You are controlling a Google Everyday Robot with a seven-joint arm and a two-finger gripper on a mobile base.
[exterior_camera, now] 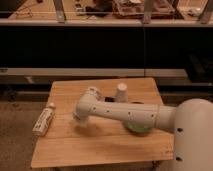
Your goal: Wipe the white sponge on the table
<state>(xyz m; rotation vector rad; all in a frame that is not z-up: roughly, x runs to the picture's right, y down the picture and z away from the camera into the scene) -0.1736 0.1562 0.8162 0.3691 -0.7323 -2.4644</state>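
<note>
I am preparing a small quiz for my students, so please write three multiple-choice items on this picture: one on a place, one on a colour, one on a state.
1. Where is the gripper?
A. low over the left half of the table
B. over the table's far right corner
C. beyond the table, over the floor

2. What colour is the round thing partly under the arm?
A. red
B. green
C. blue

3. How is the white bottle placed?
A. standing upright
B. lying on its side
C. lifted in the air

Answers: 1 A, the arm's end is down near the wood, right of the bottle. 2 B, a green edge shows below the arm. 3 B, it lies lengthwise at the table's left edge.
</note>
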